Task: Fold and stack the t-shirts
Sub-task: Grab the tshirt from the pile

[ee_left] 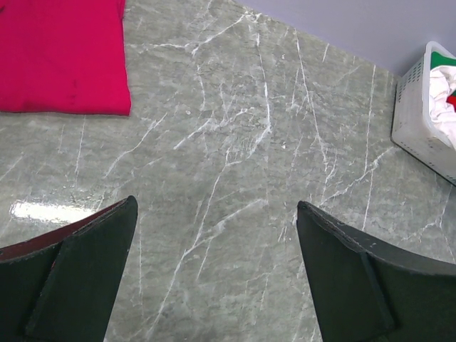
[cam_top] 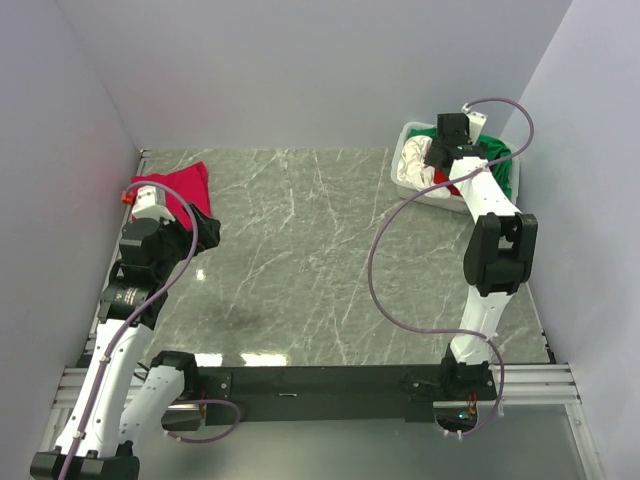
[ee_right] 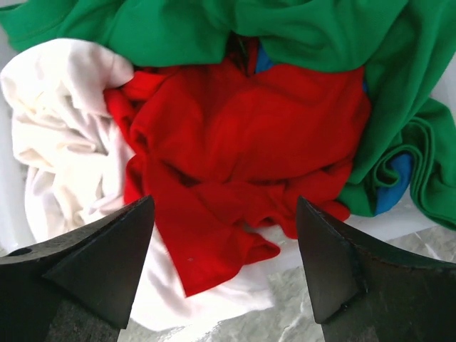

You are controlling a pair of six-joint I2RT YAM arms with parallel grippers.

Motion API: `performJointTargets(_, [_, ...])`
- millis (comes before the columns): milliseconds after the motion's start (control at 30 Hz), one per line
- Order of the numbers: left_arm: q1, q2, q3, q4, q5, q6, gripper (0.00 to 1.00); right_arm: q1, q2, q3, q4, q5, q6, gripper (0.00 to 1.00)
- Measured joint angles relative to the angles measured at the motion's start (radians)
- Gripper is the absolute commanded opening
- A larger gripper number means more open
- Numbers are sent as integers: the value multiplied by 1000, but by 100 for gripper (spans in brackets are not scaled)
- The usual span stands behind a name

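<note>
Black fingers [ee_right: 107,256] of my right gripper [ee_right: 224,206] are standing wide apart, holding nothing, hovering over the red shirt [ee_right: 242,135], which is lying among a green shirt [ee_right: 214,28], a white shirt [ee_right: 57,121] and a blue shirt [ee_right: 402,171] in the basket [ee_left: 417,121]. My left gripper [ee_left: 217,205] is hanging released above the table [ee_left: 235,142], near the flat magenta shirt [ee_left: 60,57]

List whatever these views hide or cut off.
- Blue t-shirt: right wrist view, only slivers show under the green t-shirt.
- Magenta t-shirt: left wrist view, cut by the top and left edges.
- Basket: top view, the right arm covers most of its contents.
</note>
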Motion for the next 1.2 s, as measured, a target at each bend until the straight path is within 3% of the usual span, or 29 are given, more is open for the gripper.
performJointTargets(233, [0,10,-1,0,1,0,99,-34,5,-1,0,-56,-1,83])
performJointTargets(333, [0,14,-1,0,1,0,99,-34,22,-1,-1,-77,2,74])
performJointTargets(433, [0,16,-1,0,1,0,99,-39,51,-1,-8,-113,11,63])
performJointTargets(533, [0,20,-1,0,1,0,99,-52,74,-1,-25,-164,25,34])
performJointTargets(567, [0,20,-1,0,1,0,99,-56,77,-1,-30,-173,34,21])
performJointTargets(633, [0,20,-1,0,1,0,99,-64,77,-1,-36,-187,44,15])
performJointTargets(900, [1,21,-1,0,2,0,99,-69,76,67,-91,-158,48,15])
performJointTargets(1200, [1,20,-1,0,1,0,99,-73,59,143,-104,-106,18,31])
